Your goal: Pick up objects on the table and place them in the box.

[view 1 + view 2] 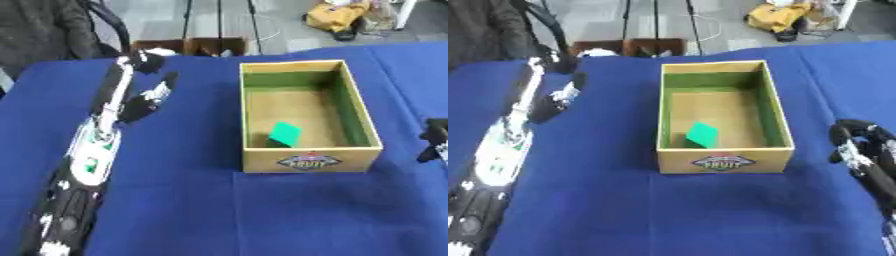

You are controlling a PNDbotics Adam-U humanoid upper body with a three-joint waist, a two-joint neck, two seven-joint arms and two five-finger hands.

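The left hand [149, 97] reaches far over the table [210, 210], fingers relaxed and holding nothing. The right hand [859, 142] rests curled, also holding nothing. A green block [703, 134] lies in the box [724, 161].

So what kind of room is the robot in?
Probably a lab or test room: a table with a blue cloth, stand legs and cables on the bare floor, and a cardboard box set out.

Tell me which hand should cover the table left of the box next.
Left, probably. The left hand is already stretched out over the blue table left of the box. The right hand sits at the right edge, with the box in between.
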